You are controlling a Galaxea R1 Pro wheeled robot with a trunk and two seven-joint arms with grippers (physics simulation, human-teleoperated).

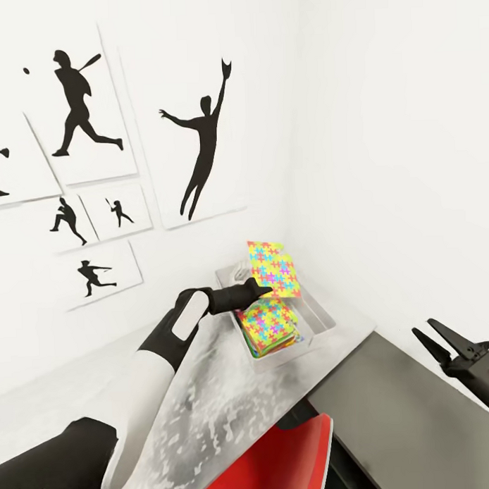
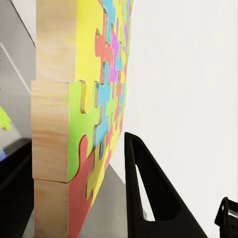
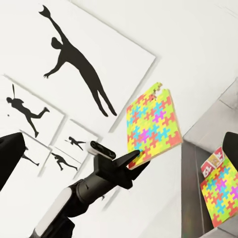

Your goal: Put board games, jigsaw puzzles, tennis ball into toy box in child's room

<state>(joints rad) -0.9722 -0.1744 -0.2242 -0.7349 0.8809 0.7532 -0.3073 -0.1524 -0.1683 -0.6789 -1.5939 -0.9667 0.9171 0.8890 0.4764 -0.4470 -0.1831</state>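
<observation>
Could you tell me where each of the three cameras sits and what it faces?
Head view: from the head, down over the table and toy box; both arms show, the left gripper holding a jigsaw puzzle.
Left wrist view: along the fingers, edge-on at that puzzle.
Right wrist view: from the right arm, across at the left gripper and held puzzle.
All share the held puzzle.

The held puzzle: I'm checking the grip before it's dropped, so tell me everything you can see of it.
The held puzzle is a thin flat sheet of interlocked pieces in yellow, pink, blue, green and orange, with an uneven edge; the left wrist view shows a pale wood-grain side. It stands on edge, tilted, in the air above the toy box, pinched at its lower corner by the left claw. Nothing else touches it. A second puzzle lies in the box below.
</observation>
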